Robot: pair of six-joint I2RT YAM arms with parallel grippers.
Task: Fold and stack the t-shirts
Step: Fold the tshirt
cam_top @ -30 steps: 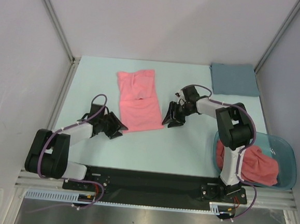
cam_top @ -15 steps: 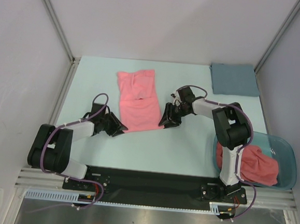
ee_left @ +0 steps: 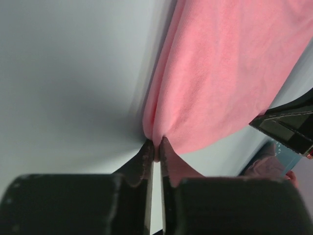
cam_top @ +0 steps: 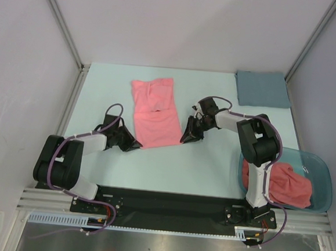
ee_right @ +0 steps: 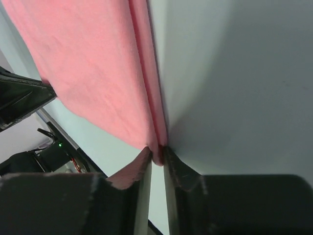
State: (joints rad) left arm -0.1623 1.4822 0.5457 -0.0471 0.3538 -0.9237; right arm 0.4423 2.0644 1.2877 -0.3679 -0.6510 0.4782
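While the overhead camera takes in the whole table (cam_top: 211,164), only the two wrist cameras come close enough to show the grips; from above, the left gripper (cam_top: 133,144) and the right gripper (cam_top: 186,135) read merely as dark shapes at the near-left and near-right corners of the folded t-shirt (cam_top: 153,114), a salmon-pink oblong lying flat left of the table's centre, its length running away from the arms; in the left wrist view the left gripper (ee_left: 154,149) has its jaws drawn almost together, nipping the layered edge of the folded t-shirt (ee_left: 220,73) at its corner, with the right gripper (ee_left: 286,127) a dark wedge beyond the cloth; in the right wrist view the right gripper (ee_right: 156,154) likewise stands nearly closed, pinching the doubled hem of the folded t-shirt (ee_right: 93,68), with the left gripper (ee_right: 19,103) across the fabric; the overhead view shows the pink heap (cam_top: 285,184) crumpled in the teal tub (cam_top: 321,172) at the near-right, and the grey-blue cloth (cam_top: 262,89) lying flat at the far-right corner; the count stands at two arms, two grippers, one t-shirt spread on the table, one tub and one grey-blue cloth; how many shirts make up the pink heap cannot be told.
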